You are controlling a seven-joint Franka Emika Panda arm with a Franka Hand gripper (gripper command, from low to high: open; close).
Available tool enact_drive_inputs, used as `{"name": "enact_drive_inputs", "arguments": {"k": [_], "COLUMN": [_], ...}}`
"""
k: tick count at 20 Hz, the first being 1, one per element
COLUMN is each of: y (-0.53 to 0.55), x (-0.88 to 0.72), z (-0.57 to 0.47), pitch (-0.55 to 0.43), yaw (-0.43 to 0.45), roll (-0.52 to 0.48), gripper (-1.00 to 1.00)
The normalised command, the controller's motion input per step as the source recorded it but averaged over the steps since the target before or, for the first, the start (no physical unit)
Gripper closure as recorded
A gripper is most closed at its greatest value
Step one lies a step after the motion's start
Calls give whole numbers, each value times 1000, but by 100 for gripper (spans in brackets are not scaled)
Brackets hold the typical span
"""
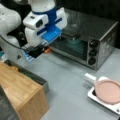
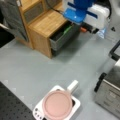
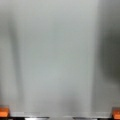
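Your orange-tipped gripper sits upper left in a front view, empty, fingers spread apart over the grey tabletop, beside the silver toaster oven.

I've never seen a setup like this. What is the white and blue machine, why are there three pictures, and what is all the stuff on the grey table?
The white and blue machine is a robot arm; its gripper, with orange-tipped fingers, hangs well above the grey table, holding nothing that I can see. Two pictures come from cameras off the arm, on different sides. The third is from a camera on the arm's wrist: it shows mostly blurred grey surface, with the orange fingertips in the bottom corners. On the table stand a toaster oven, a wooden cabinet with an open drawer, and a pink pan with a white handle on a small white base.
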Motion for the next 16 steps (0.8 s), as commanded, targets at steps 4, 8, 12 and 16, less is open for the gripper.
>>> {"name": "enact_drive_inputs", "arguments": {"k": [4,8,12,16], "y": [17,38,7,-22], "x": [-12,-32,-38,-31], "z": [-12,-38,-38,-34], "pitch": [-19,-38,-27,0], "yaw": [143,103,50,5], "roll": [269,389,510,415], "gripper": [-100,-100,-100,-100]}}
